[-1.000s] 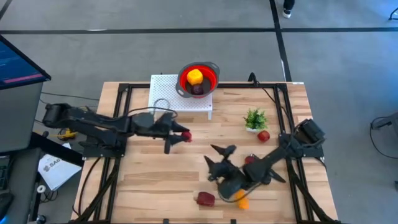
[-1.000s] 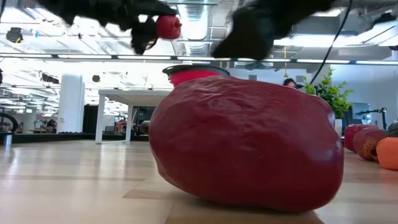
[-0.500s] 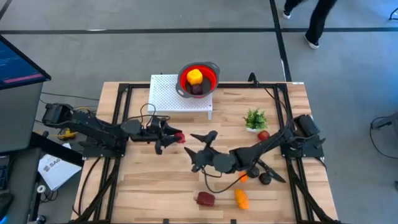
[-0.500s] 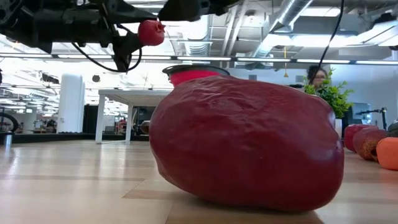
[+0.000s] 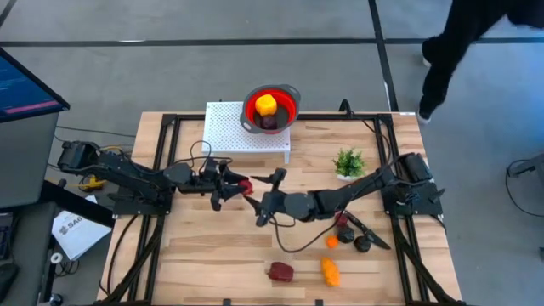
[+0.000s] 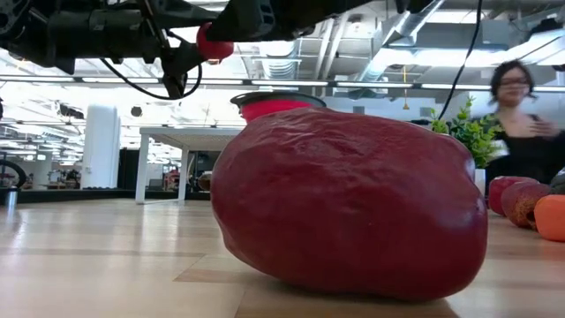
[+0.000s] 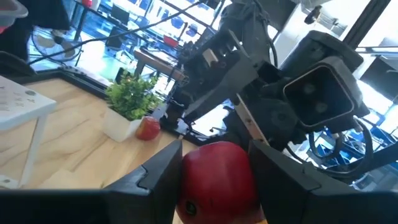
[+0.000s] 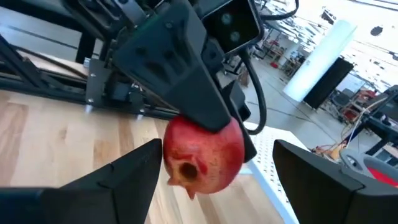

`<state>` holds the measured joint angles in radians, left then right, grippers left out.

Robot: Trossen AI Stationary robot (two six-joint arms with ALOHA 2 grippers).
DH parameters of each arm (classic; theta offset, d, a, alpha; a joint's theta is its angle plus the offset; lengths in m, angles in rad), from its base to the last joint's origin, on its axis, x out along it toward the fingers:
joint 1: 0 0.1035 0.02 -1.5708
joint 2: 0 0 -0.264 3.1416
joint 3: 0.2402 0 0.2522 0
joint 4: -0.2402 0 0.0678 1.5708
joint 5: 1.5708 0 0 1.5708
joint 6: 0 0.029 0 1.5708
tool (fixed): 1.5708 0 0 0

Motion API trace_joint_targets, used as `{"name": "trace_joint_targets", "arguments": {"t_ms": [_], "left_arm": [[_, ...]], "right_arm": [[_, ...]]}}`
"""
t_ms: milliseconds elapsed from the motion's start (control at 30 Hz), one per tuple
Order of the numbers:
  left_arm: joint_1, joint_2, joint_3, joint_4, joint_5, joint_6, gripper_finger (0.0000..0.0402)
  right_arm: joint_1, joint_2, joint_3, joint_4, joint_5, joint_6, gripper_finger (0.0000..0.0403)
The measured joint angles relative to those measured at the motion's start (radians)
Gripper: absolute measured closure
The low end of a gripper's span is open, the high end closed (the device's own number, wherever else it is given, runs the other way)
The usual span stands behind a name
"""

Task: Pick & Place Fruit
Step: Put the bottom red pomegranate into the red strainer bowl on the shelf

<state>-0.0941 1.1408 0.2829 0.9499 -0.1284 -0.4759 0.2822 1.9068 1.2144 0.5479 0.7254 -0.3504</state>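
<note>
— Above the middle of the table (image 5: 212, 255), what does the left gripper (image 5: 235, 189) have?

— Its fingers are clamped on a red pomegranate (image 5: 245, 186), lifted clear of the wood. The left wrist view shows the fruit wedged between the two dark fingers (image 7: 158, 171), and in the low view it hangs high, near the ceiling lights.

— And the right gripper (image 5: 270, 195)?

— It faces the left one from just beside it, fingers spread wide on either side of the pomegranate. The right wrist view shows both its fingers (image 8: 127, 171) standing apart from the fruit, not touching it.

— Where is the other fruit?

— A yellow piece (image 5: 266, 104) and a dark maroon piece (image 5: 270, 121) sit in the red colander (image 5: 286, 100), which stands on the white perforated stand (image 5: 223, 129) at the far edge. A small red fruit (image 5: 360, 185) lies touching the pot of the green plant (image 5: 348, 160). Near the front edge lie a large maroon fruit (image 5: 280, 272) and an orange one (image 5: 330, 272), a little apart. A smaller orange piece (image 5: 331, 241), a red piece (image 5: 345, 233) and a near-black piece (image 5: 362, 244) lie close together under the right arm.

— Anyone about?

— A person (image 5: 463, 42) in dark clothes is passing beyond the table's far right corner.
</note>
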Motion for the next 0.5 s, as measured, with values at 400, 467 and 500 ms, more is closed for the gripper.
{"name": "trace_joint_targets", "arguments": {"t_ms": [400,467,500], "left_arm": [[0.000,0.000,0.000,0.029,0.000,0.000,0.0226],[0.000,0.000,0.000,0.034,0.000,0.000,0.0226],[0.000,0.000,0.000,0.034,0.000,-0.001,0.0226]], "right_arm": [[-0.028,0.000,0.000,0.013,-0.101,0.011,0.0157],[-0.033,0.000,0.000,0.011,-0.108,0.013,0.0186],[-0.034,0.000,0.000,0.009,-0.115,0.017,0.0201]]}}
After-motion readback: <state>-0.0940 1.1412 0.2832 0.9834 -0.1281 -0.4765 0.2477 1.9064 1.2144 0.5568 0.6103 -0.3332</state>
